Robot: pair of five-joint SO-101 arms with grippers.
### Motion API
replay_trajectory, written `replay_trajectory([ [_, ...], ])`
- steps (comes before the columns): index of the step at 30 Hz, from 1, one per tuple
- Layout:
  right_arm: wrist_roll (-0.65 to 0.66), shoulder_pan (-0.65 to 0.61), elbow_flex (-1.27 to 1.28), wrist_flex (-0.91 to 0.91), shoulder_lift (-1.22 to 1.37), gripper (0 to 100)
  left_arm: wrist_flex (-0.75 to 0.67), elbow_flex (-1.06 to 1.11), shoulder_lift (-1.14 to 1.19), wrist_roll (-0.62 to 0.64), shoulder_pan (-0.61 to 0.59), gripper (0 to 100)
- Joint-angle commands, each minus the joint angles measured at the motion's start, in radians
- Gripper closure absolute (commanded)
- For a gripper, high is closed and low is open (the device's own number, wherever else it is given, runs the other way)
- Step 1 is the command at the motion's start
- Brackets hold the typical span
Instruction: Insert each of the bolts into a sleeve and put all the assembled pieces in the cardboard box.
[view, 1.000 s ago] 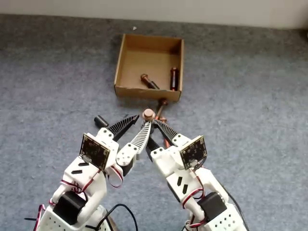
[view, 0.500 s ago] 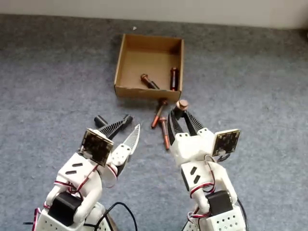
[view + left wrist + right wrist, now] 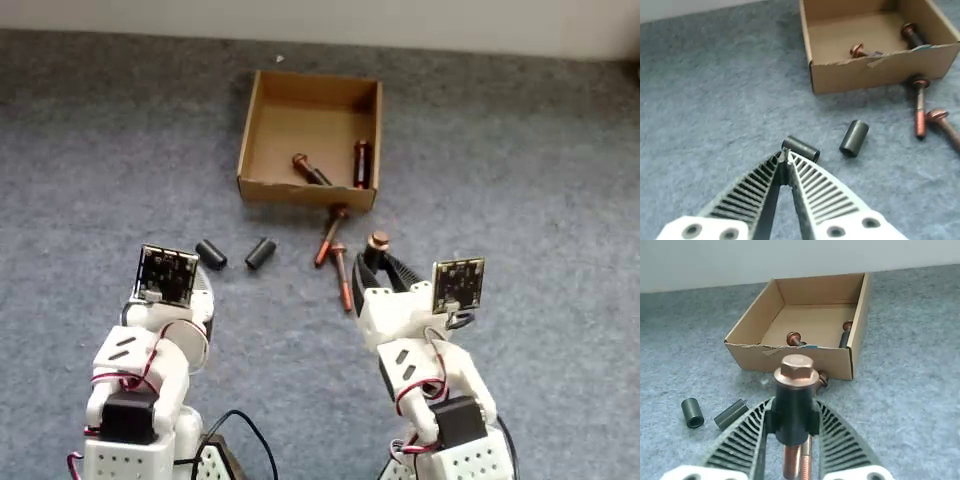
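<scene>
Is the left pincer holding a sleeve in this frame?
No, the left pincer is shut on nothing, and the nearest sleeve lies on the carpet beyond its tip.

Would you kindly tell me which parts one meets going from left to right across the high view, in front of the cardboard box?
A black sleeve → second black sleeve → pair of bare bolts, too overlapped to order between themselves → sleeved bolt held in the right gripper.

The grey carpet [image 3: 520, 180] is lit evenly by soft light. Faint shadows are cast by the brown cardboard box [image 3: 308, 192]; a dull sheen is seen on the copper-coloured bolt head [image 3: 796, 366].
</scene>
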Motion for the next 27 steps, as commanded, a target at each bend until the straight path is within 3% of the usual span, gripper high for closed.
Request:
replay_trajectory([
  [1,0.057,-0.012,-0.219,0.018,0.031,99.5,-0.020,0.067,-0.004,-0.015,-0.068,99],
  [9,0.074,-0.012,-0.519,-0.179,0.651,99.5,-0.041,0.068,-0.004,-0.014,-0.116,99],
  [21,0.077,-0.007,-0.874,-0.751,1.508,99.5,-0.064,0.073,-0.004,-0.018,-0.119,99],
  [27,0.077,-0.005,-1.017,-0.871,1.839,95.7,-0.071,0.076,-0.004,-0.018,-0.160,99],
])
